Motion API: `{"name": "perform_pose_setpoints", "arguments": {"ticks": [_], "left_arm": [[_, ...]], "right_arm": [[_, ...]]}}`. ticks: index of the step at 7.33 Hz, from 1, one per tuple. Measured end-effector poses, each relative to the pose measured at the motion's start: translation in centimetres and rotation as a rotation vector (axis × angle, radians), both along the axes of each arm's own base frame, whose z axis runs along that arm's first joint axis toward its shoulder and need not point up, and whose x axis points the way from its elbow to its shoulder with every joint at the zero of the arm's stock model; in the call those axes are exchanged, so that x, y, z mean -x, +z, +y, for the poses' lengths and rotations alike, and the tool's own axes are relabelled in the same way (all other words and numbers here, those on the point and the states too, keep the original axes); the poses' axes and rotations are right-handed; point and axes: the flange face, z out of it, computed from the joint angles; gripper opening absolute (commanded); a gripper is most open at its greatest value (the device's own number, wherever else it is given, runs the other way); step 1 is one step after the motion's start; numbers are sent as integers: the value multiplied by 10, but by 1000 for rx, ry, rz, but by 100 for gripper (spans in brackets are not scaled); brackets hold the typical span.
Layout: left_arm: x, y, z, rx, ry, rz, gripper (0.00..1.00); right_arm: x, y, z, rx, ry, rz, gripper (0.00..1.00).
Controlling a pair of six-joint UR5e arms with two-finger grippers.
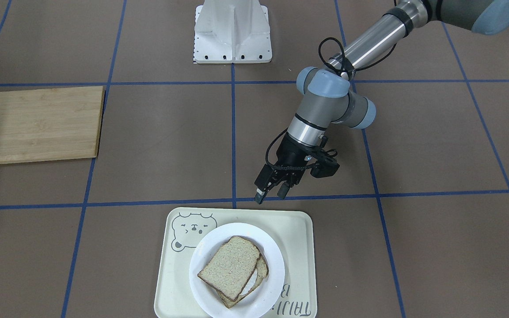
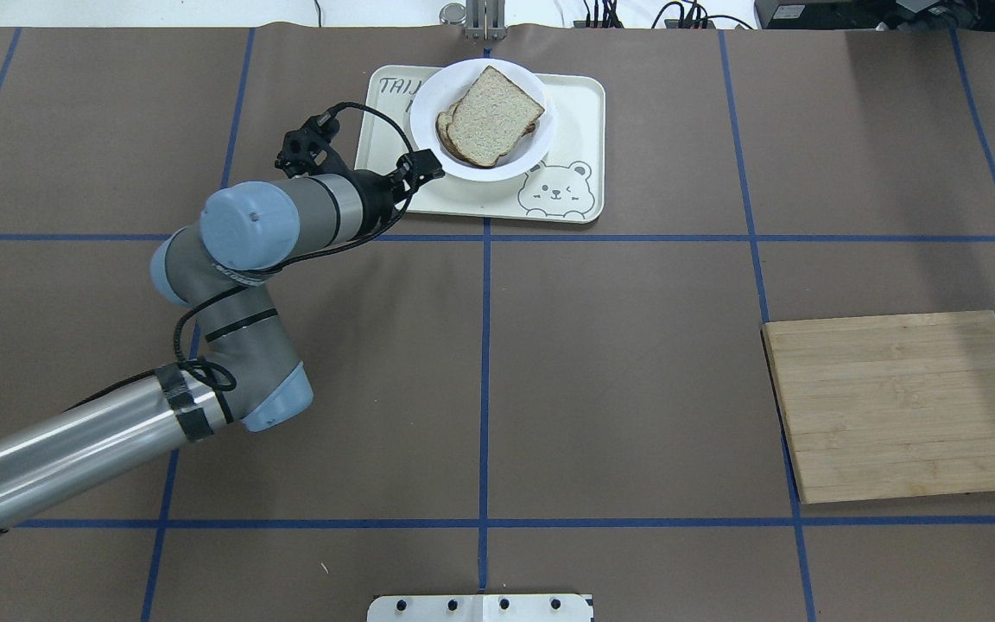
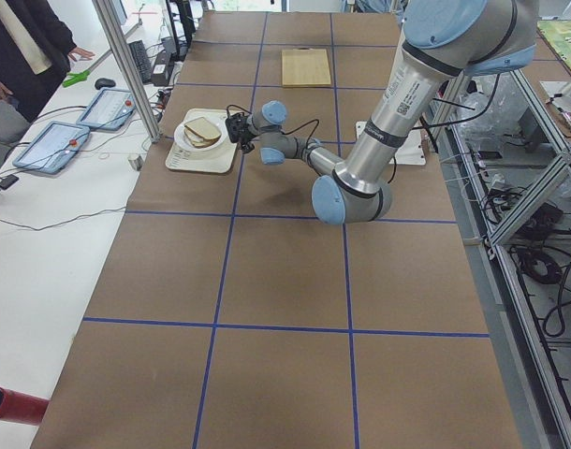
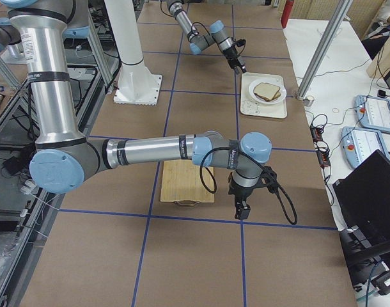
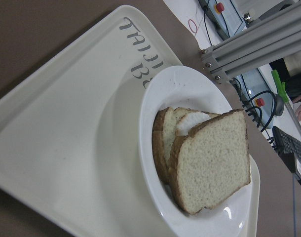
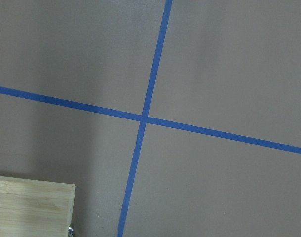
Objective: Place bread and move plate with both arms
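Note:
The plain bread (image 1: 230, 265) lies on top of a second slice with fried egg (image 1: 250, 285), both on the white plate (image 1: 275, 265). The plate stands on the cream bear tray (image 1: 296, 229). My left gripper (image 1: 272, 193) is open and empty, and hovers just off the tray's robot-side edge, a little short of the plate. In the left wrist view the bread (image 5: 214, 168) and plate (image 5: 185, 89) lie close ahead. My right gripper (image 4: 241, 208) shows only in the exterior right view, low over the table beside the cutting board; I cannot tell whether it is open.
A bamboo cutting board (image 2: 903, 406) lies on my right side of the table, its corner in the right wrist view (image 6: 27, 207). The white fixed base (image 1: 232, 31) stands at the robot's edge. Blue tape lines cross the brown table cover.

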Motion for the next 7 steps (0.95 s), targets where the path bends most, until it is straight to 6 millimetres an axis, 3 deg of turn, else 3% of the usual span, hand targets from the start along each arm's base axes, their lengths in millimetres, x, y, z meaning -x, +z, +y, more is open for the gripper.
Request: {"name": "perform_pose_setpoints", "arguments": {"ticks": [1, 2, 5, 7], "left_arm": [[30, 19, 3, -93, 66, -114, 99], [72, 41, -5, -162, 131, -252, 99], [261, 92, -45, -285, 380, -730, 99], [393, 144, -53, -293, 558, -903, 99]], "right_arm": [[0, 1, 1, 2, 0, 1, 100], [0, 2, 1, 4, 1, 3, 100], [-1, 6, 3, 11, 1, 10, 100], [-1, 10, 7, 19, 1, 9, 100]]}}
